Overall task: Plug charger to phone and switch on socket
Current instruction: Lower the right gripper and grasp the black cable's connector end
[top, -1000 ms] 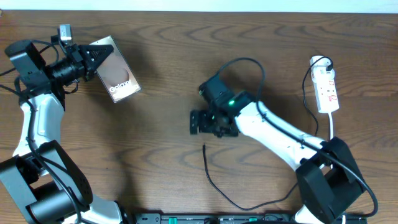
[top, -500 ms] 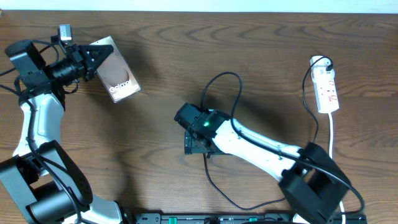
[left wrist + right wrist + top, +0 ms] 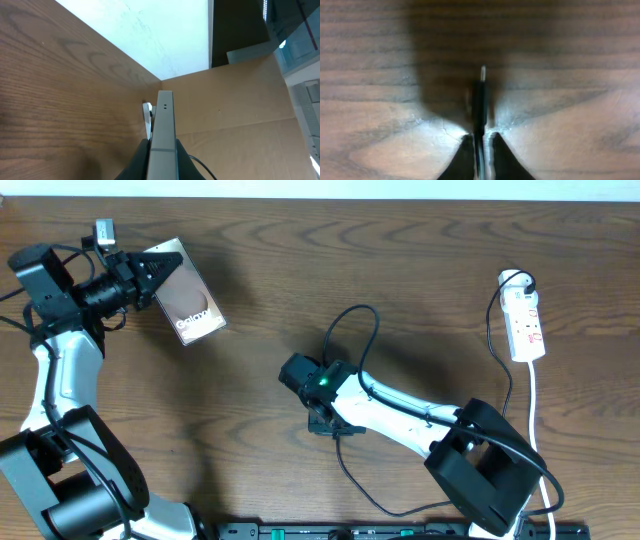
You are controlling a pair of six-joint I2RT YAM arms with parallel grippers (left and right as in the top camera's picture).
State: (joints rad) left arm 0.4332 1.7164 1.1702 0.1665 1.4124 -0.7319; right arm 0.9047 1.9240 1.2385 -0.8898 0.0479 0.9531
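Note:
My left gripper is shut on the phone and holds it tilted above the table at the far left. The left wrist view shows the phone edge-on between the two fingers. Near the table's middle, my right gripper is down on the wood and shut on the charger. The plug's small metal tip sticks out ahead of the jaws. The charger's thin cable trails toward the front edge. The white socket lies at the far right, away from both grippers.
A thicker black arm cable loops above the right wrist. A white cord runs from the socket toward the front right. The right arm's base stands at the front right, the left arm's base at the front left.
The right arm has swung toward the front, down over the charger's plug end, and its jaws have closed on the plug. The left arm and phone have not moved.

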